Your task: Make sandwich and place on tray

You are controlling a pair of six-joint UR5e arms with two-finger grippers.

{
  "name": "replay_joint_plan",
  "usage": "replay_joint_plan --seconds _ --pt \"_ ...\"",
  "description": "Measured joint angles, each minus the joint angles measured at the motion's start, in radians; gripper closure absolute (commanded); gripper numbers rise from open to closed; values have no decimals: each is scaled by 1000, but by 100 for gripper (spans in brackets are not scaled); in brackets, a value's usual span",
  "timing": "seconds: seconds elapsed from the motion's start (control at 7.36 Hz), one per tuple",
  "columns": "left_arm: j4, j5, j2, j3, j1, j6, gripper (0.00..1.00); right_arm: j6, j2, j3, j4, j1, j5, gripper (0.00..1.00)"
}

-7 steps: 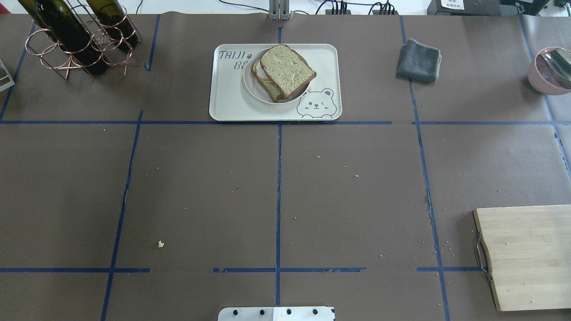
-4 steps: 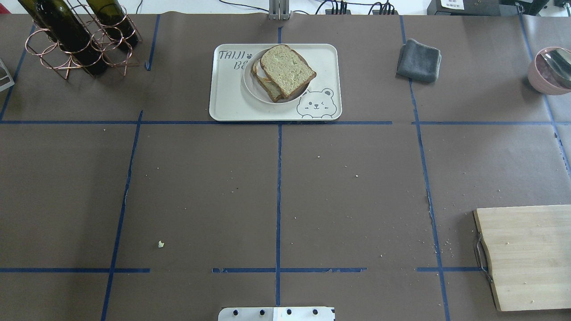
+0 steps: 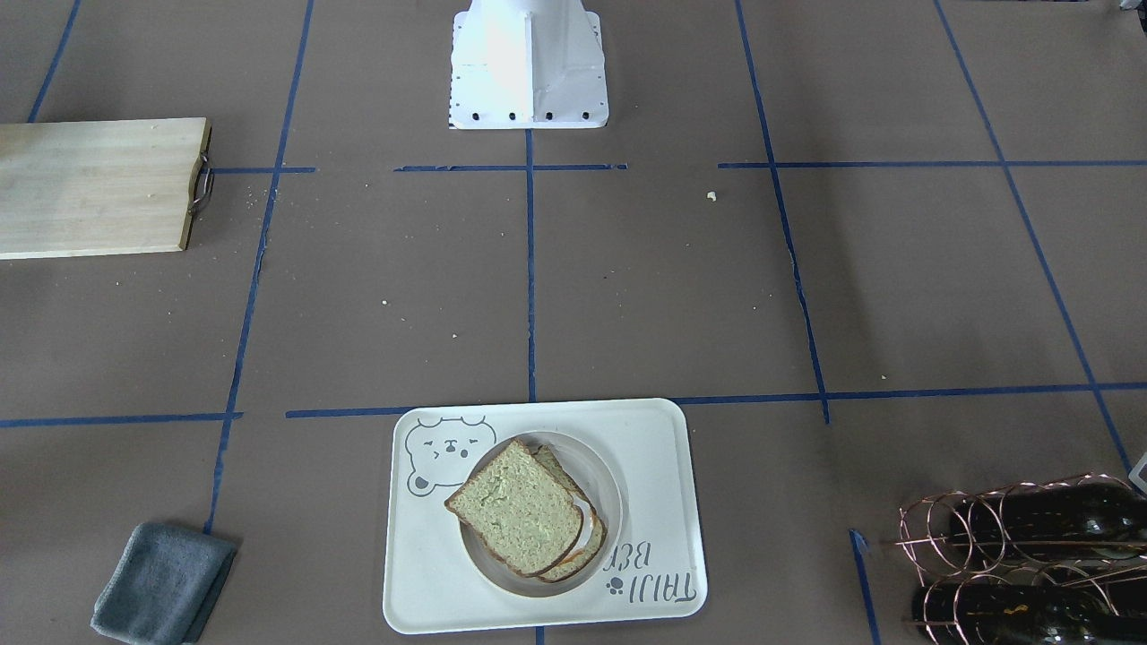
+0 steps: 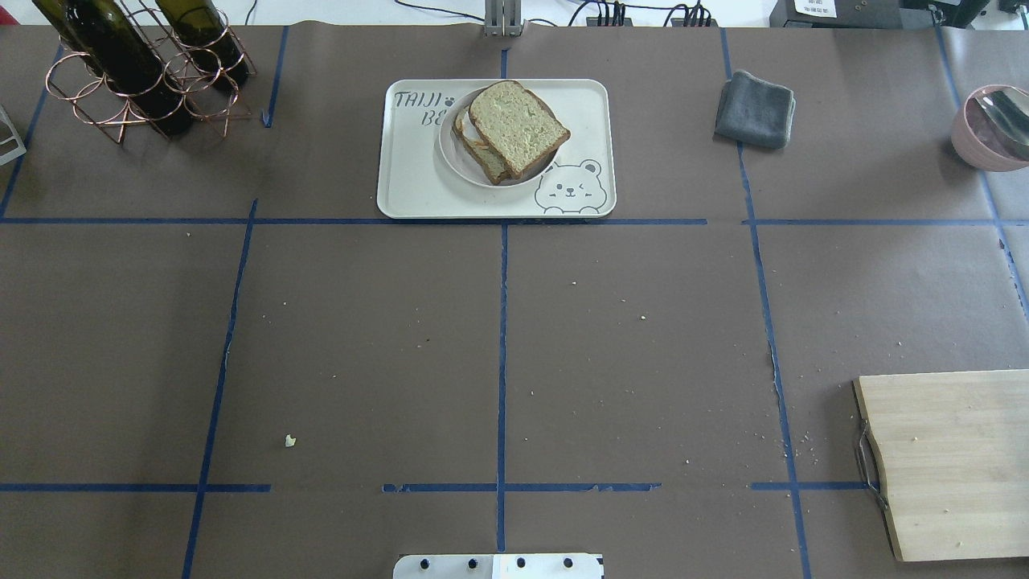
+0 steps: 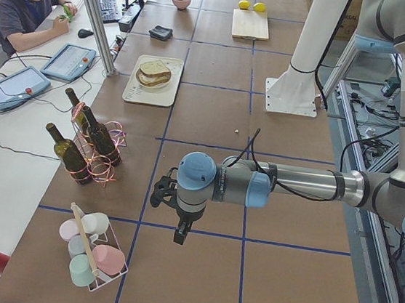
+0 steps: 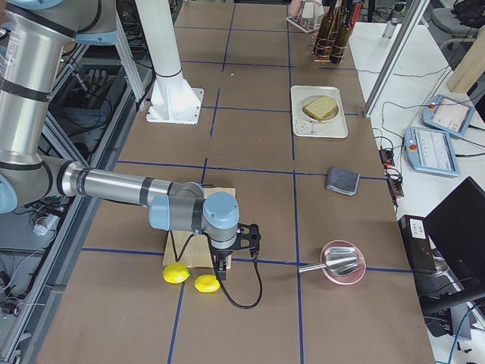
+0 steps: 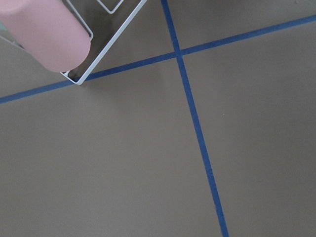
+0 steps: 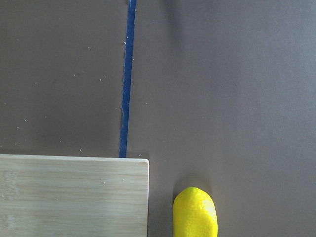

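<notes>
The sandwich [image 4: 514, 129], two slices of tan bread with a bit of white egg between them, lies on a small round plate [image 4: 450, 157]. The plate stands on the cream bear tray [image 4: 418, 181] at the table's far middle. The sandwich also shows in the front view [image 3: 524, 511] on the tray [image 3: 654, 448]. My left gripper [image 5: 181, 233] hangs over the table's left end, far from the tray. My right gripper [image 6: 221, 277] hangs over the right end near the cutting board. Neither wrist view shows fingers, so I cannot tell whether either gripper is open or shut.
A copper rack with wine bottles [image 4: 137, 72] stands far left. A grey cloth [image 4: 756, 108] and a pink bowl with a metal scoop [image 4: 993, 129] are far right. A wooden cutting board [image 4: 957, 458] lies near right, with two lemons [image 6: 176, 274] beside it. A cup rack [image 5: 92, 256] stands near my left gripper.
</notes>
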Motion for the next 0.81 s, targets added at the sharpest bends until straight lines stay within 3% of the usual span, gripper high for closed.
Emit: replay_joint_plan --seconds 0.81 --pt "-3 -1 13 -3 -3 5 0 0 -7 1 -1 0 0 0"
